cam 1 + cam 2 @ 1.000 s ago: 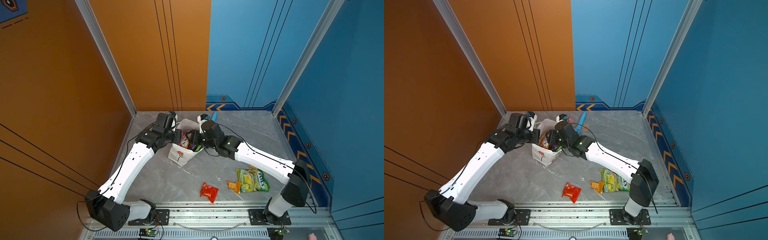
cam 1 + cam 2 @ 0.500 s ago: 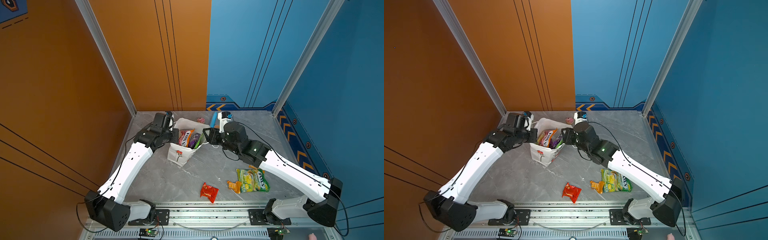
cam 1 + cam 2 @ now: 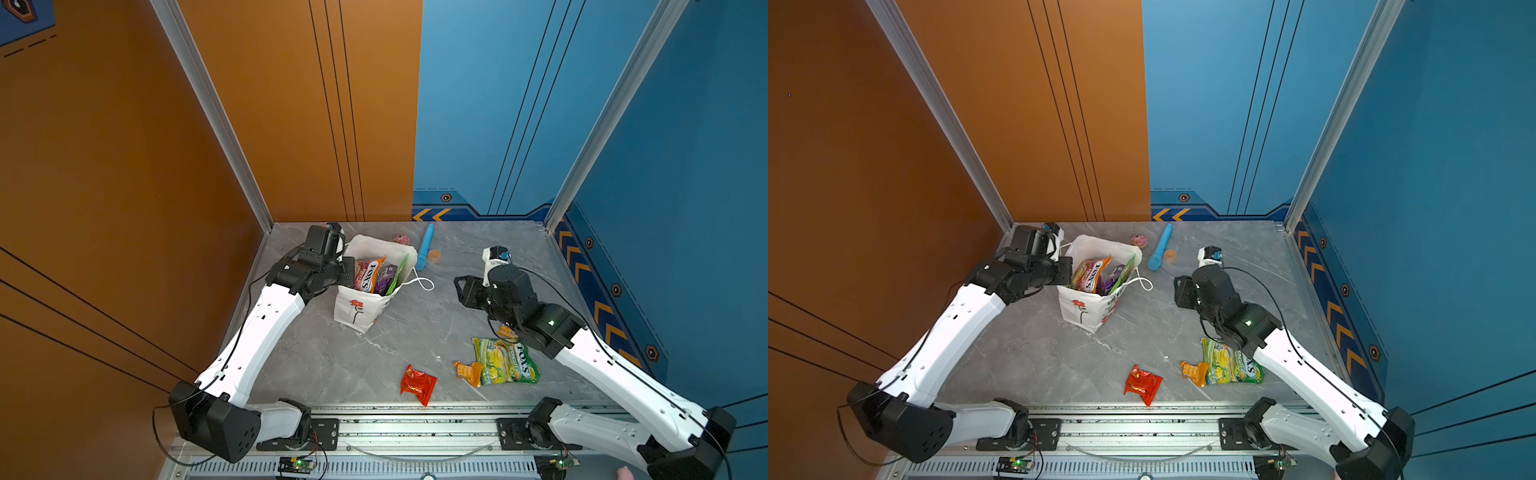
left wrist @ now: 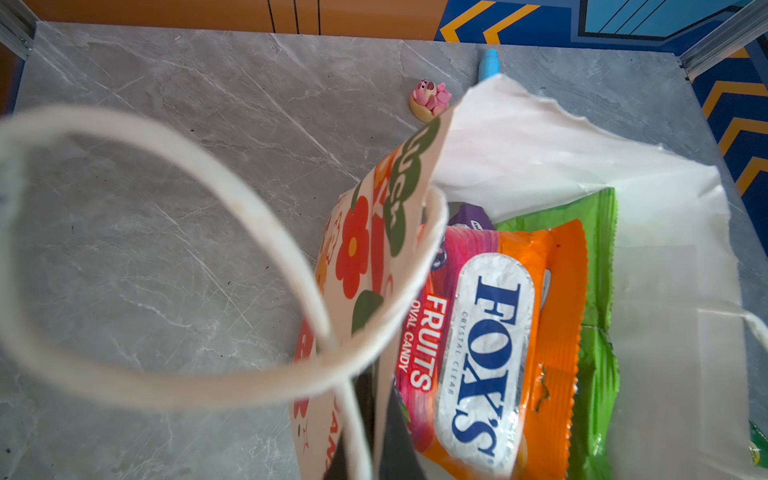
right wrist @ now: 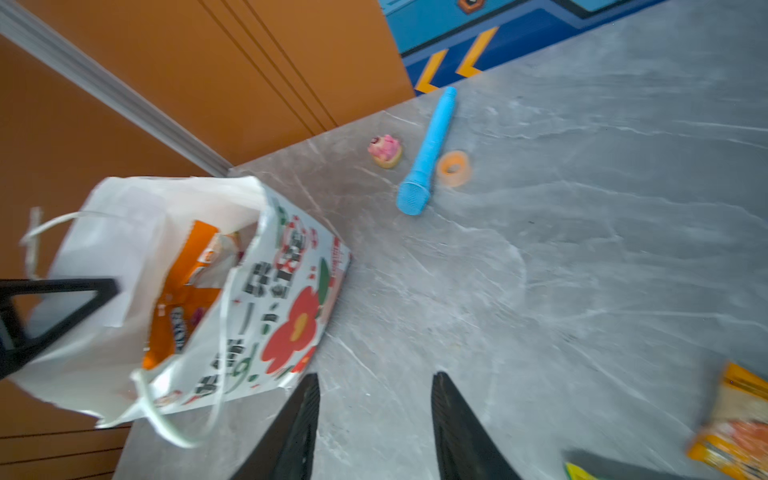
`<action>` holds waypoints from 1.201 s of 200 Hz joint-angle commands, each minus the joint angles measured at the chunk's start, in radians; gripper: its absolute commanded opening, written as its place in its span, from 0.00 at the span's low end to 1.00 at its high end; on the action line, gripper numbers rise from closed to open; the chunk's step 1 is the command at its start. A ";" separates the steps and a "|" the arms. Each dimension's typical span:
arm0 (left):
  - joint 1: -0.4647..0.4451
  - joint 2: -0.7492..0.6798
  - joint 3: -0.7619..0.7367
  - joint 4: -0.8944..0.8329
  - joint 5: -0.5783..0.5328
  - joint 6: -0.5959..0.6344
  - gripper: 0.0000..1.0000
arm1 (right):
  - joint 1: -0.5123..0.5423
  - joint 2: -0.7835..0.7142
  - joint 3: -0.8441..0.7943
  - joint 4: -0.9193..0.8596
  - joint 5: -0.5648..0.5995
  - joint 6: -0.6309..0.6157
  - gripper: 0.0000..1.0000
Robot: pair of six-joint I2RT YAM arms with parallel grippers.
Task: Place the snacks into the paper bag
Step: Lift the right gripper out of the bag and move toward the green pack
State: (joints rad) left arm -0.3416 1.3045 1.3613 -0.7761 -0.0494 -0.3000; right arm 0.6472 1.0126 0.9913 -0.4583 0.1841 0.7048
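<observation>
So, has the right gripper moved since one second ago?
Yes. The right gripper went rightward, from the mouth of the white flowered paper bag to clear of it.

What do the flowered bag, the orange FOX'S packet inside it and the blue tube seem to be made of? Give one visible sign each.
Paper bag: matte white paper, by its ragged torn rim and creases. Orange FOX'S packet: glossy plastic film, by its highlights, wrinkles and zigzag-cut edge. Blue tube: probably moulded plastic, matte, uniformly coloured with a flared end; rubber cannot be ruled out.
</observation>
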 commanded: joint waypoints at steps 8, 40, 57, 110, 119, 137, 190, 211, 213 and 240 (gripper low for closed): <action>-0.012 -0.022 0.056 0.010 -0.032 0.004 0.00 | -0.079 -0.103 -0.062 -0.142 0.016 -0.007 0.46; -0.005 -0.029 0.031 0.025 -0.027 0.011 0.00 | -0.170 -0.189 -0.170 -0.213 -0.002 0.030 0.50; 0.014 -0.028 0.015 0.031 -0.015 0.010 0.00 | -0.210 -0.215 -0.243 -0.228 -0.038 0.077 0.56; 0.027 -0.046 0.009 0.031 -0.030 0.021 0.00 | -0.328 -0.296 -0.442 -0.307 0.056 0.248 0.72; 0.031 -0.051 0.009 0.031 -0.033 0.022 0.00 | -0.354 -0.318 -0.467 -0.307 0.059 0.259 0.73; 0.036 -0.051 0.009 0.031 -0.031 0.022 0.00 | -0.398 -0.356 -0.505 -0.301 0.064 0.262 0.77; 0.040 -0.049 0.007 0.031 -0.027 0.021 0.00 | -0.590 -0.421 -0.636 -0.182 -0.109 0.203 0.87; 0.041 -0.051 0.006 0.031 -0.030 0.021 0.00 | -0.664 -0.424 -0.683 -0.143 -0.180 0.202 0.87; 0.040 -0.050 0.005 0.031 -0.032 0.021 0.00 | -0.669 -0.422 -0.687 -0.141 -0.185 0.201 0.87; 0.040 -0.050 0.004 0.031 -0.038 0.021 0.00 | -0.705 -0.381 -0.697 -0.149 -0.224 0.193 0.87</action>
State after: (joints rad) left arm -0.3103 1.2957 1.3624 -0.7982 -0.0536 -0.2947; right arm -0.0391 0.6048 0.3073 -0.6353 0.0364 0.9165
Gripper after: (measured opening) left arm 0.046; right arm 0.869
